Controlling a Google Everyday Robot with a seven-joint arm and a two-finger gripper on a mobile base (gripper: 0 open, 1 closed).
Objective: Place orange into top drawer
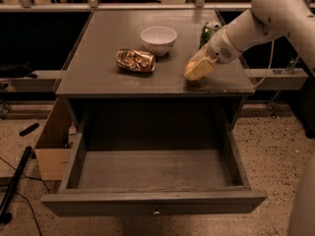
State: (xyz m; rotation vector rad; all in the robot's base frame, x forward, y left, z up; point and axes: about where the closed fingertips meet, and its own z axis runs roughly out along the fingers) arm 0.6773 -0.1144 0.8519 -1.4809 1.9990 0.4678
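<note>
The orange sits on the grey tabletop near its front right corner, and only a small part of it shows. My gripper is down on the tabletop right at the orange and covers most of it. The top drawer is pulled fully open below the tabletop; its inside is bare and its small round knob faces the front. My white arm comes in from the upper right.
On the tabletop stand a white bowl, a crumpled gold-brown can and a green can just behind my gripper. A cardboard box stands on the floor left of the drawer, with a black pole beside it.
</note>
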